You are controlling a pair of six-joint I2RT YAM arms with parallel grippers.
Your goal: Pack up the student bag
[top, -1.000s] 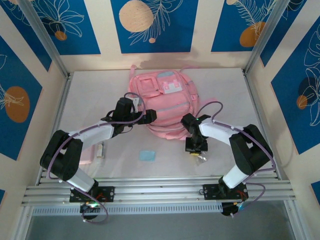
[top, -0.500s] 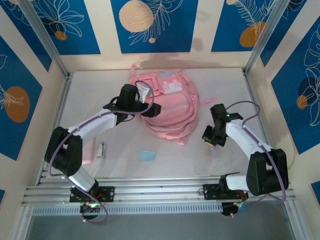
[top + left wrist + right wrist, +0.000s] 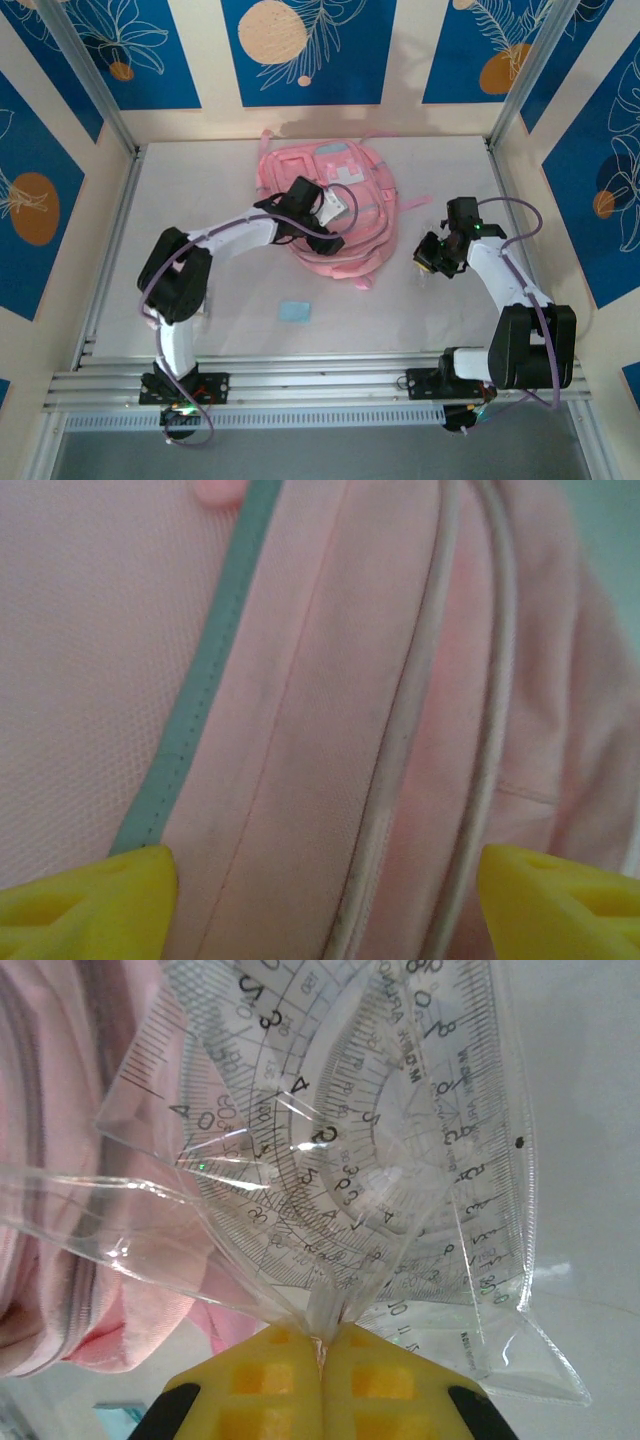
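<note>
The student bag lies flat at the far middle of the table — the left gripper hangs over its front, yellow fingers apart above the pink fabric. Just right of the bag, the right gripper is clamped on a clear sleeve of rulers.

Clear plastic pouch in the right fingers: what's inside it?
Inside the clear plastic pouch: a transparent protractor and a transparent straight ruler. They overlap, so any further pieces behind them cannot be made out.
</note>
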